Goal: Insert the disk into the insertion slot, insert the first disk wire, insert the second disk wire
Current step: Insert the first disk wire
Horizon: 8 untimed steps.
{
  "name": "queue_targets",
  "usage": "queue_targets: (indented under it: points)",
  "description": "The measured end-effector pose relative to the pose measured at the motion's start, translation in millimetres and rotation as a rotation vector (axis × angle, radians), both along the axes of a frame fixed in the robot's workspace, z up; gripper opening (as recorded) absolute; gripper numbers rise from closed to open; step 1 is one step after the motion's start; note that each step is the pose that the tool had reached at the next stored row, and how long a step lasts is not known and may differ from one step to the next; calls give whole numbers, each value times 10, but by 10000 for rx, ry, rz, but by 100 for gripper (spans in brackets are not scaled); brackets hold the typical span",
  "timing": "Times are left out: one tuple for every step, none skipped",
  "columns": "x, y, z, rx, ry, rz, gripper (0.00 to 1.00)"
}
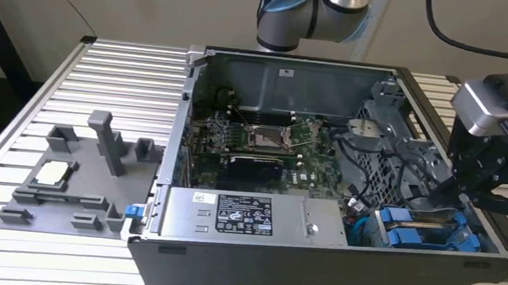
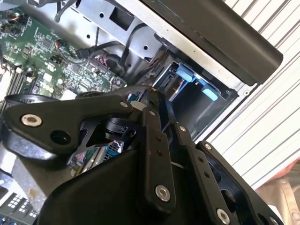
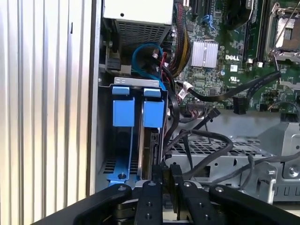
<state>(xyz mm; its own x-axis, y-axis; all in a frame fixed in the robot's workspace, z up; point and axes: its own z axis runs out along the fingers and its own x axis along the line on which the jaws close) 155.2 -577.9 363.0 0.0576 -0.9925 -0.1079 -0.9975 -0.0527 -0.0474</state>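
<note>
The disk's bright blue carrier [image 3: 153,112] stands in the drive bay's slot beside a second blue carrier [image 3: 123,111]; both show as blue tabs [image 1: 409,231] at the case's front corner on the exterior view's right. My gripper [image 3: 168,174] hangs just above the bay's rear end, with its black fingers [image 3: 161,174] close together. Something most likely sits between them. Loose black wires [image 3: 206,117] run from the motherboard area toward the fingertips. In the exterior view the gripper [image 1: 442,193] hovers over the bay's right side.
The open computer case [image 1: 316,283] lies on a slatted aluminium table [image 1: 105,69]. A grey power-supply box [image 1: 248,217] sits beside the bay, with the motherboard [image 1: 263,143] behind it. A grey fixture [image 1: 69,182] with upright posts stands at the exterior view's left.
</note>
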Motion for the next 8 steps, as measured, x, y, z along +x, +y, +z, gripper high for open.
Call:
queue_targets:
  points:
    - [0, 0, -17, -16, 0, 0, 19]
    - [0, 0, -34, -25, 0, 0, 19]
    - [0, 0, -52, -26, 0, 0, 19]
    - [1, 0, -68, -27, 0, 0, 19]
    - [3, 0, -84, -27, 0, 0, 19]
    - [5, 0, -97, -26, 1, 0, 19]
    - [7, 0, -108, -27, 1, -2, 19]
    - [9, 0, -118, -27, 0, -8, 19]
